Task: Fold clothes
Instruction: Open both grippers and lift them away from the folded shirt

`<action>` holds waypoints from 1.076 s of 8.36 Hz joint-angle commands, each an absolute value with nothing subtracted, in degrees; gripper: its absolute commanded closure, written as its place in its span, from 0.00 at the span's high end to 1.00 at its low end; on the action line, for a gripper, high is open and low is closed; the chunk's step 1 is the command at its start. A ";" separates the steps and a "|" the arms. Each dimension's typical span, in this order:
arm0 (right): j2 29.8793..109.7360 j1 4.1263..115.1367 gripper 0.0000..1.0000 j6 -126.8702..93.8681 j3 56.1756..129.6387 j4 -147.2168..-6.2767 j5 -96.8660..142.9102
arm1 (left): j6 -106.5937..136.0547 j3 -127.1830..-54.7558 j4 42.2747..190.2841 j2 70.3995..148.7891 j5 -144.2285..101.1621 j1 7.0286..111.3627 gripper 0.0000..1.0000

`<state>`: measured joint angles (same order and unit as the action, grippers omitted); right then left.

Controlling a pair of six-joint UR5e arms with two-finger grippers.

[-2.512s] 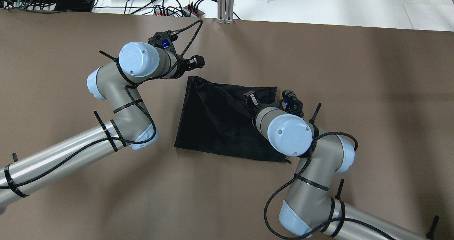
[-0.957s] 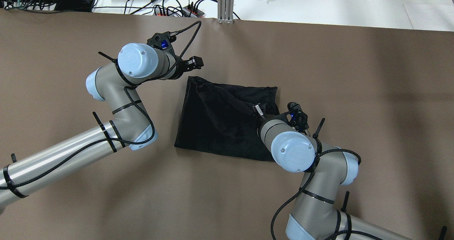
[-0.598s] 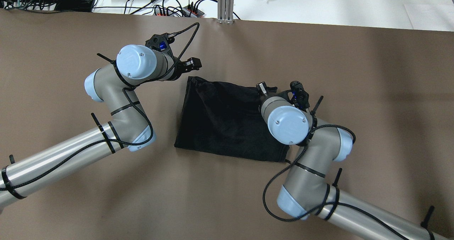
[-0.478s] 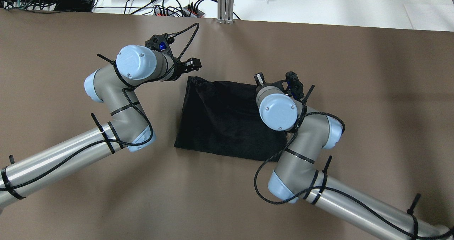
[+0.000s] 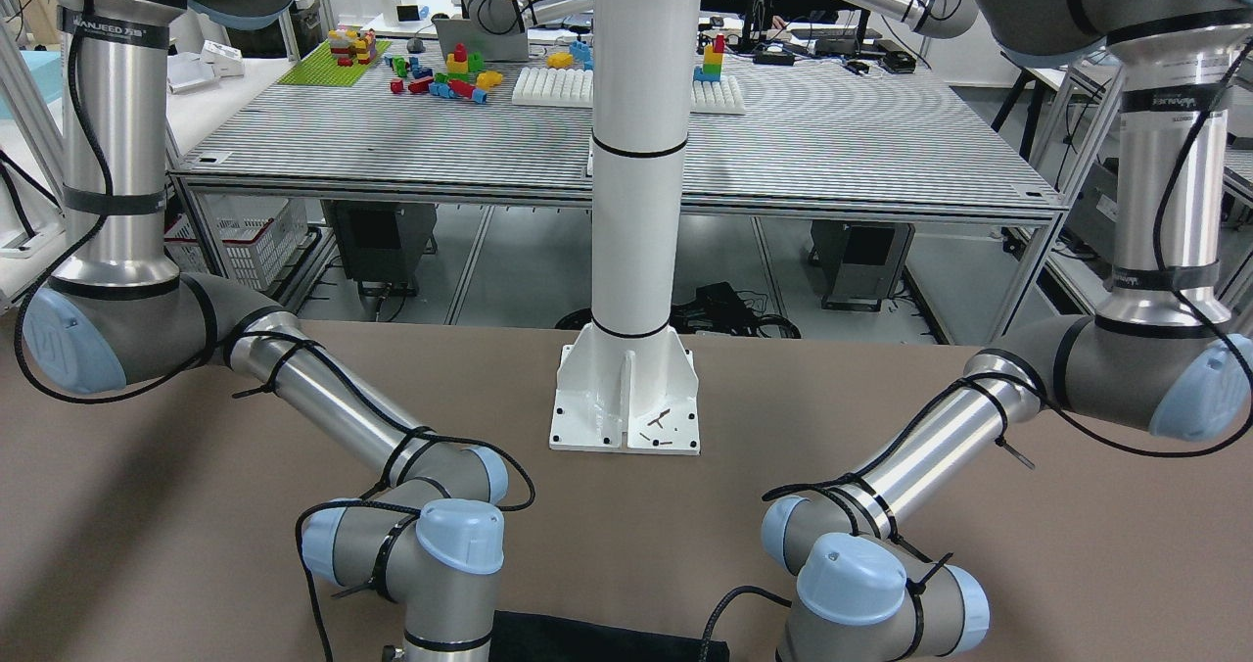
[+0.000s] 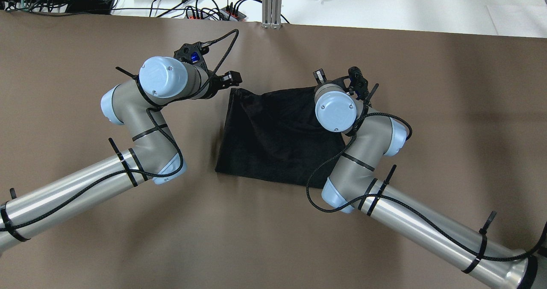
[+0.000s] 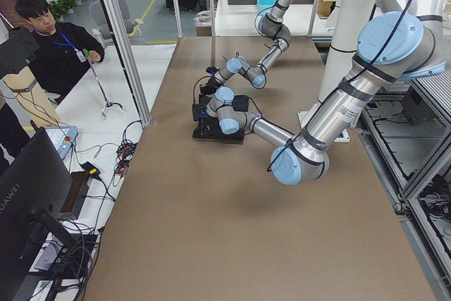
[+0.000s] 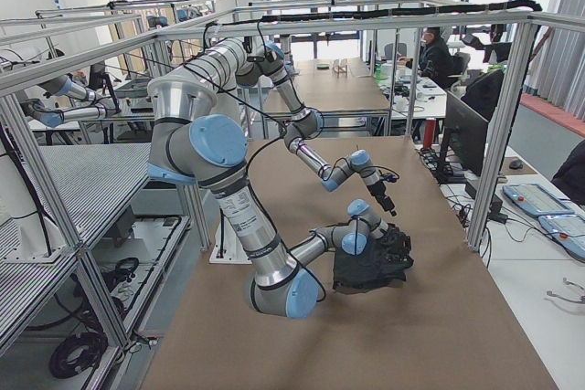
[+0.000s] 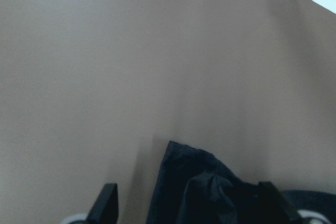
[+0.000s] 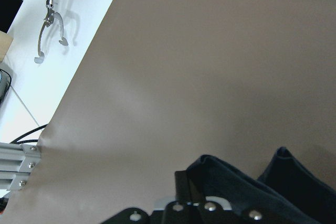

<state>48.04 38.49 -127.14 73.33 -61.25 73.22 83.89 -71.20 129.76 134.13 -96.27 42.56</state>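
- Black clothes (image 6: 273, 135) pulled toward my table's (image 6: 256, 237) far edge by right jaws clamped on a corner.
- Left jaws stay spread, empty.

The left arm (image 6: 64, 199) and right arm (image 6: 427, 233) are alike: polished silver tubes between matt grey joint housings, each housing closed by a round pale blue cap (image 6: 160, 77) with small screws. A black braided cable (image 6: 308, 184) loops along each arm, strapped on with black cable ties (image 6: 130, 171), and black bands ring the joints. Black wrist housings (image 6: 192, 54) show a blue light, and the fingers (image 9: 107, 205) are black.
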 commanded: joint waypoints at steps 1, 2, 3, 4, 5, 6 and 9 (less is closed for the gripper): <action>47.99 39.11 0.14 -126.39 70.23 -60.12 71.20 | 84.11 -71.28 129.99 133.95 -96.24 42.45 0.94; 47.90 39.02 0.93 -119.60 70.14 -60.20 71.45 | 84.11 -71.28 130.16 133.68 -96.24 42.36 0.94; 47.81 39.11 0.94 -115.88 70.22 -60.12 71.80 | 83.94 -71.28 130.78 133.68 -96.24 42.36 0.94; 47.73 39.20 0.94 -114.10 70.66 -60.12 71.89 | 84.02 -71.28 130.87 133.68 -96.24 42.36 0.94; 47.46 39.29 0.94 -111.73 71.53 -60.12 72.16 | 84.02 -71.45 130.87 133.59 -96.24 42.36 0.94; 47.46 39.90 0.94 -109.62 72.15 -60.12 74.16 | 83.94 -72.67 130.87 132.81 -96.41 42.45 0.94; 52.96 40.87 0.94 -89.02 75.83 -62.31 81.65 | 83.15 -76.81 130.52 129.38 -97.47 43.06 0.94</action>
<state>48.53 40.52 -101.69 73.44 -61.15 78.42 83.49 -75.08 130.75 130.96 -96.87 42.62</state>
